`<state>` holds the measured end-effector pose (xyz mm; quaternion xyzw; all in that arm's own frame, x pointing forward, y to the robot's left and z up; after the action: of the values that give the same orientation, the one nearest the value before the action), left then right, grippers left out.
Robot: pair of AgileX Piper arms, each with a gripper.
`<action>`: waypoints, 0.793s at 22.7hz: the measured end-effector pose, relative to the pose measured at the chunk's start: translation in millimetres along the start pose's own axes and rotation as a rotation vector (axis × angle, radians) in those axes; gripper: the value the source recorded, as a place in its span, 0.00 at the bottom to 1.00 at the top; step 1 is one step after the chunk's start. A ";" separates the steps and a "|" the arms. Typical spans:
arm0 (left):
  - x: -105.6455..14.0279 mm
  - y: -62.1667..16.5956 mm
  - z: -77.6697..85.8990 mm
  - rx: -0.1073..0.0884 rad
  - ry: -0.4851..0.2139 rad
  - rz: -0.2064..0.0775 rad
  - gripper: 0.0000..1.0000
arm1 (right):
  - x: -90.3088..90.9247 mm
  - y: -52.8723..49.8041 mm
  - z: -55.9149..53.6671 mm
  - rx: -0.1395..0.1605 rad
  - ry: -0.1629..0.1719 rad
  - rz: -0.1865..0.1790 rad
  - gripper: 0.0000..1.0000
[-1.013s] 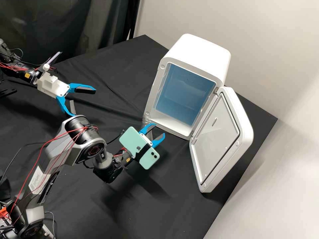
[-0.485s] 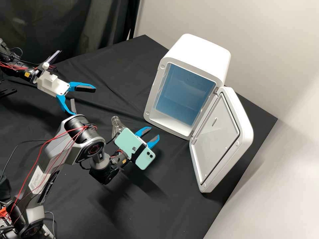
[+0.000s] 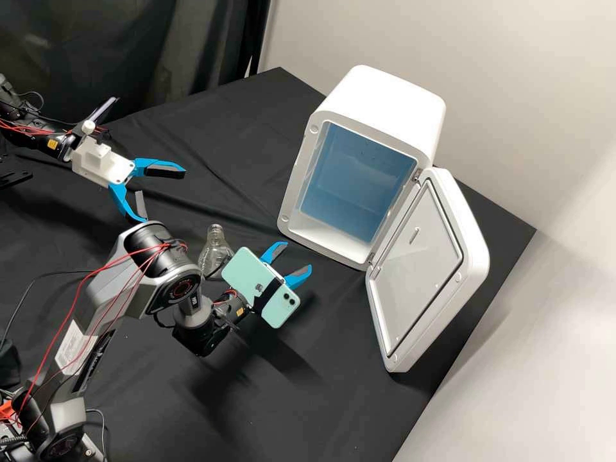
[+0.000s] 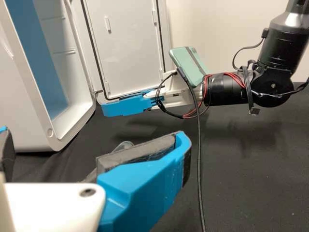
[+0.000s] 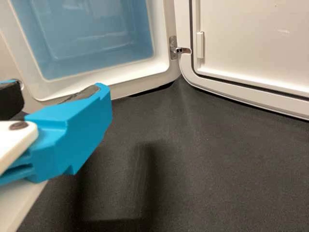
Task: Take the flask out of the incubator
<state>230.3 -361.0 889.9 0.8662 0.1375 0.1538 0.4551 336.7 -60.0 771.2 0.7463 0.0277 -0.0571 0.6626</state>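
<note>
High view: on the black bench (image 3: 244,122) the white incubator (image 3: 385,102) stands with its door (image 3: 443,256) swung wide. The right gripper (image 3: 289,264) hovers near its opening, fingers spread. The left gripper (image 3: 149,187), likewise spread, hangs well away from it. The glass flask (image 3: 215,247) lies on its side outside, before the incubator.

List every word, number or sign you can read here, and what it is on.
None can be read.
White sticker on the right arm's lower link: print too small to read.
Ring on the right arm's joint: marks too blurred to read.
Incubator, flask: no text seen.
</note>
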 end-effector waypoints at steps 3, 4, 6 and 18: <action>0.0 0.0 0.0 0.000 0.000 0.000 1.00 | -2.6 2.6 -4.0 -0.002 0.008 0.007 1.00; 0.0 0.0 0.0 0.000 0.000 0.000 1.00 | -5.0 4.4 -7.1 -0.004 0.014 0.011 1.00; -0.8 -1.4 0.4 0.000 -0.001 -0.005 1.00 | -9.4 6.9 -11.5 -0.006 0.021 0.017 1.00; -7.5 -1.1 8.3 0.003 0.048 0.103 1.00 | -28.4 14.8 -31.6 -0.050 0.050 0.055 1.00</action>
<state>226.5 -369.5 883.5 0.8690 0.1038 0.1972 0.4417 311.8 -29.4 792.9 0.7312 0.0250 -0.0196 0.6814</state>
